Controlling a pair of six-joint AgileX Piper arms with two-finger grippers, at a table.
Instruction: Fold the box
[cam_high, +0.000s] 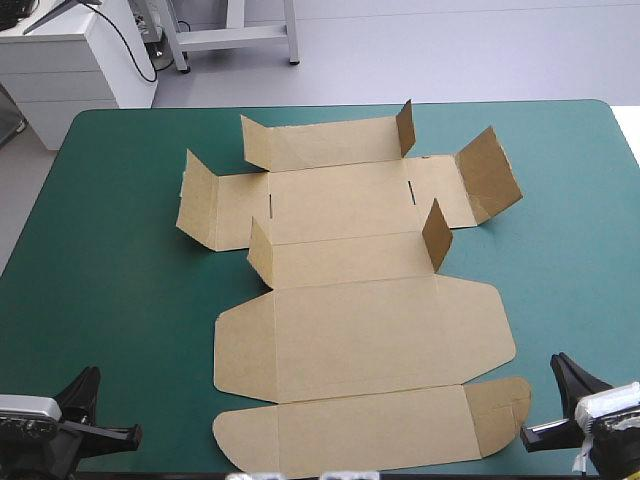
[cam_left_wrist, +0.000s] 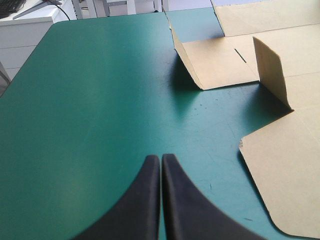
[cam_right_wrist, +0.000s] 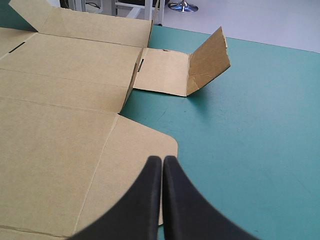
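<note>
Your box (cam_high: 350, 330) lies flat mid-table on the teal-green cover (cam_high: 120, 250), end flaps (cam_high: 487, 175) tilted up. Wrist views alone show you both claws pressed together: left gripper (cam_left_wrist: 161, 159) above bare cover, right gripper (cam_right_wrist: 162, 160) by the box's right edge.

looks down on a table (cam_high: 110, 260) with a teal-green cover, far corners rounded. beyond its far edge, at 12 o'clock, pale grey floor (cam_high: 450, 50). at 11 o'clock, a white cabinet (cam_high: 70, 65), a black cord (cam_high: 126, 40) looped over its side. between 11 and 12, legs of a pale metal frame (cam_high: 240, 35) on the floor. even light; pale sheen on the cover in the left wrist view.
</note>
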